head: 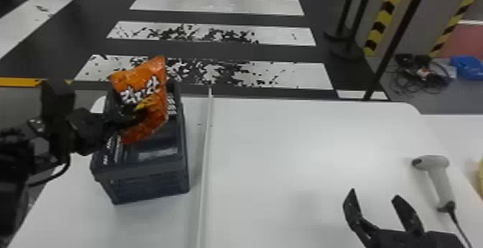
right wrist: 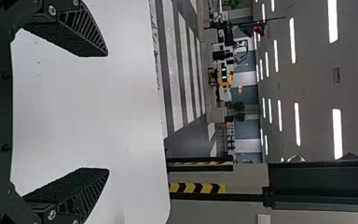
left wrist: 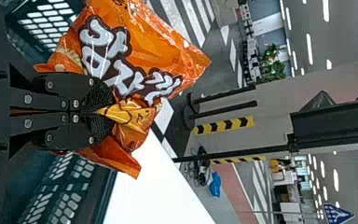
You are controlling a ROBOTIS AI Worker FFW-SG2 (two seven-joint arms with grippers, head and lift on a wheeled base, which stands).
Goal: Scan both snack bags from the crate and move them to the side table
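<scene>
Looking through the head view, I have the orange snack bag (head: 143, 76) over the crate (head: 151, 182) on the left of the table (head: 294, 143). The left gripper (head: 136, 117) comes at it from its left side. The bag hangs with its long axis roughly upright, leaning a little. The scanner (head: 436, 179) lies well apart at the far right, its head pointing leftward and its handle running back toward me. The right gripper (head: 374, 193) is much the nearer hand to it, a short way to its left, with its fingers spread and nothing between them. So I'd judge the scanner is a job for the right arm, and the left must carry the bag rightward across the white strip (head: 205, 157) to meet it.

In the left wrist view, both fingers are clamped on a crumpled fold low on the bag, most of it standing above the grip. I'd go gently, since that loose film could swing or slip.

In the right wrist view, the fingers stand wide apart over bare white tabletop.
</scene>
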